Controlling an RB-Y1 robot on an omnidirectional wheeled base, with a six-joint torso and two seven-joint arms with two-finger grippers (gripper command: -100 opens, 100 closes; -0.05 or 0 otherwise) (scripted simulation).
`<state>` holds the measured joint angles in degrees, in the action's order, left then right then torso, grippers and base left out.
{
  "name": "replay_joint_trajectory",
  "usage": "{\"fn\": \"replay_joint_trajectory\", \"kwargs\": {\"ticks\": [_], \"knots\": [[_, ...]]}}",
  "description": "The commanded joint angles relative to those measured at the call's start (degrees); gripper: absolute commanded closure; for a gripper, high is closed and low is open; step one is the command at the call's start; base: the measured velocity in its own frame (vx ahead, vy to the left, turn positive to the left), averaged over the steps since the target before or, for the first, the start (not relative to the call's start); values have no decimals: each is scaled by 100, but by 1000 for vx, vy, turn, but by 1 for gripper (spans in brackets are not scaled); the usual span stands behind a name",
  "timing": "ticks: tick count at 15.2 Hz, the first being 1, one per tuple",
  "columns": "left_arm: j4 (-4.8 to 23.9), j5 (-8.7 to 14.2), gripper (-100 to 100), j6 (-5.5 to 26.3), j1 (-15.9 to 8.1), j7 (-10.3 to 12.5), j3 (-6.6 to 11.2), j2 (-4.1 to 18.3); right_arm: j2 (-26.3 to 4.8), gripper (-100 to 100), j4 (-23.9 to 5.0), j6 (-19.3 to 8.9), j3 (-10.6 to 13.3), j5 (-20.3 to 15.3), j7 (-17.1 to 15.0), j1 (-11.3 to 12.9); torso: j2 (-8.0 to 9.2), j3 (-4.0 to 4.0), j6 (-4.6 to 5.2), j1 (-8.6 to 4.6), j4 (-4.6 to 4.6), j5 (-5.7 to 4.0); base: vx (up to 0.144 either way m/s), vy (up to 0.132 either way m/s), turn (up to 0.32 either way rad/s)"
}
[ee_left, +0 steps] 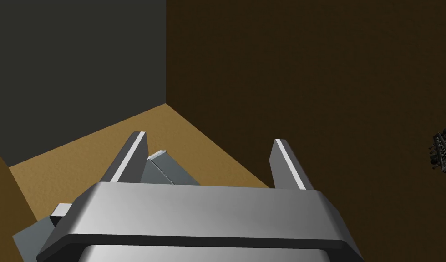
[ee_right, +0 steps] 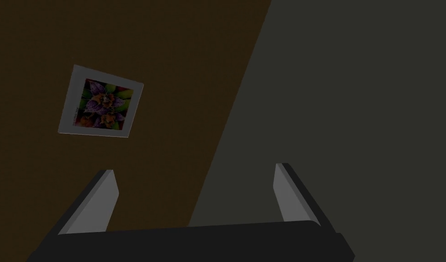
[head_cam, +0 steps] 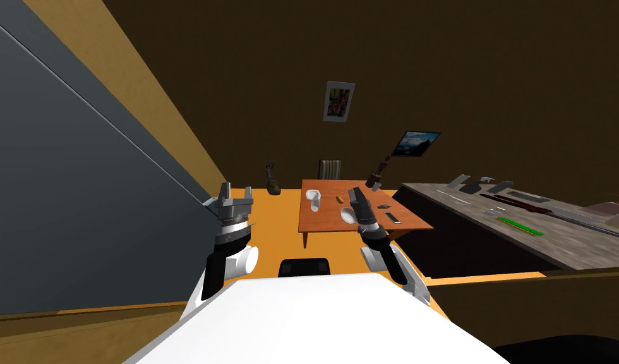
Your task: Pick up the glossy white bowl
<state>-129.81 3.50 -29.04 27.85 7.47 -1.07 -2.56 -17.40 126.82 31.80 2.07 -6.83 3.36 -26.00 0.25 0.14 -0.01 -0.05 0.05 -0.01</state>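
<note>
Two spread, empty claws, the left claw (ee_left: 208, 138) and the right claw (ee_right: 193, 169), hang raised ahead of the robot, likely kept clear for the approach. The bowl (head_cam: 347, 215), smooth, white and round-rimmed, rests near the front edge of a flat, orange-brown table (head_cam: 321, 222), apparently out of reach. A slim dark bar (head_cam: 392, 218) and a pale bottle (head_cam: 314, 205) lie nearby.

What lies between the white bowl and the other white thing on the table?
Head view: a small yellow object between the white bowl and the other white thing.
</note>
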Motion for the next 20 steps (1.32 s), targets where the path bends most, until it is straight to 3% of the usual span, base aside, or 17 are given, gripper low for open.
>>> {"fn": "replay_joint_trajectory", "kwargs": {"ticks": [1,3,6,7,8,9,10,12,15,17,20], "knots": [[0,0,0,0,0,0,0,0,-286,-100,-231,-40,169,-232,163,136,0,0,0,0,0,0,-58,-2,38],[0,0,0,0,0,0,0,0,-387,-100,-231,-40,169,-232,163,136,-2,-1,0,2,0,1,-50,-1,26],[0,0,0,0,0,0,0,0,-809,-100,-632,-101,456,-611,409,369,-4,-2,0,-1,-1,0,-54,-10,45],[0,0,0,0,0,0,0,0,-901,-100,-632,-101,456,-611,409,369,-2,-2,-1,0,-1,0,-57,-2,53],[0,0,0,0,0,0,0,0,-1041,-100,-845,-136,615,-815,537,498,-2,-1,0,0,-1,0,-53,-3,59],[0,0,0,0,0,0,0,0,-1157,-100,-854,-136,615,-815,537,498,-4,-2,-2,1,-1,0,-51,0,60],[0,0,0,0,0,0,0,0,-1293,-100,-1017,-172,783,-1027,668,635,-4,-2,0,2,-1,0,-55,5,83],[0,0,0,0,0,0,0,0,-1412,-100,-1089,-172,783,-1027,668,635,-5,-3,-1,2,-1,1,-39,-2,39],[0,0,0,0,0,0,0,0,-1874,-100,-1537,-253,1146,-1443,934,928,-15,-8,-1,-1,-3,0,-28,-6,77],[0,0,0,0,0,0,0,0,-1911,-100,-1598,-253,1146,-1470,934,928,-15,-9,0,-1,-3,0,-21,-7,53],[0,0,0,0,0,0,0,0,-2354,-100,-2032,-341,1538,-1901,1197,1244,-21,-12,-1,0,-5,0,-15,-4,90]]}}
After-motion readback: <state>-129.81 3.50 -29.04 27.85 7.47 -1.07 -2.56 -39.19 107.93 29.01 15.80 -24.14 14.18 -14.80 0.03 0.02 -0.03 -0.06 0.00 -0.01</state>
